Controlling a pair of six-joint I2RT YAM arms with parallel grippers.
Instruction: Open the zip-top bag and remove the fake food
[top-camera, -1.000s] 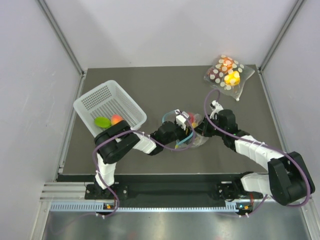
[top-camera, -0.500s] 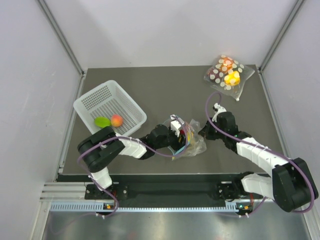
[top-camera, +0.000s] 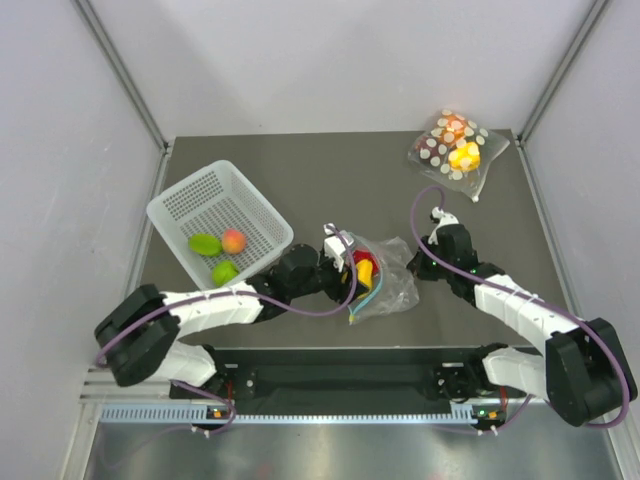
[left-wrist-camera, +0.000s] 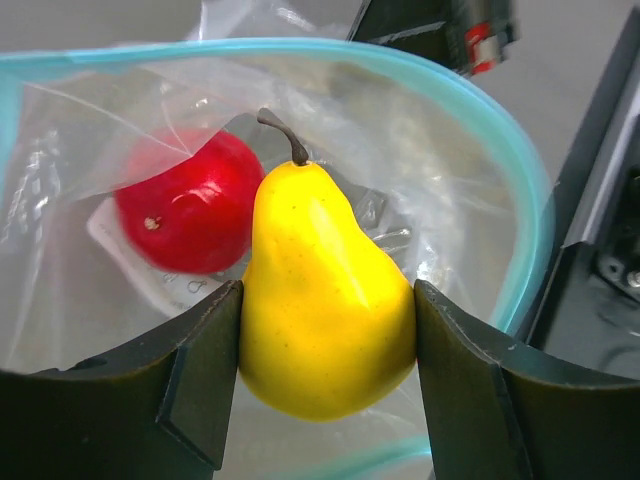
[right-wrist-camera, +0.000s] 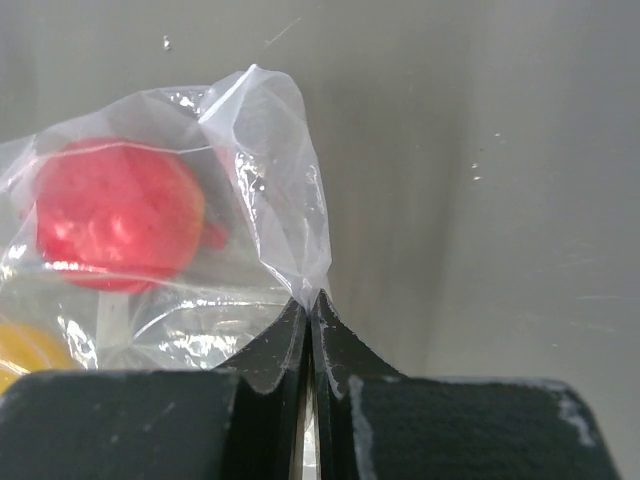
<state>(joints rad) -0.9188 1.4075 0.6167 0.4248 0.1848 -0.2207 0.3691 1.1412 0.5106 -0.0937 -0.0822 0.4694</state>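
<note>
Raised since a second ago, the left hand (left-wrist-camera: 327, 345) now sits in the open mouth of the zip-top bag (left-wrist-camera: 522, 200) on the desk (top-camera: 300, 180), clamped on the yellow pear (left-wrist-camera: 315, 260) (stem pointing away, red fruit (left-wrist-camera: 190, 215) just beyond), while the right hand (right-wrist-camera: 310, 310) pinches the bag's far corner.

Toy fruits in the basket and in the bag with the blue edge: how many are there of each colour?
Green fruit: 2, both in the basket
Peach-orange fruit: 1, in the basket
Red fruit: 1, in the zip-top bag
Yellow pear: 1, in the bag
Total: 5
</note>
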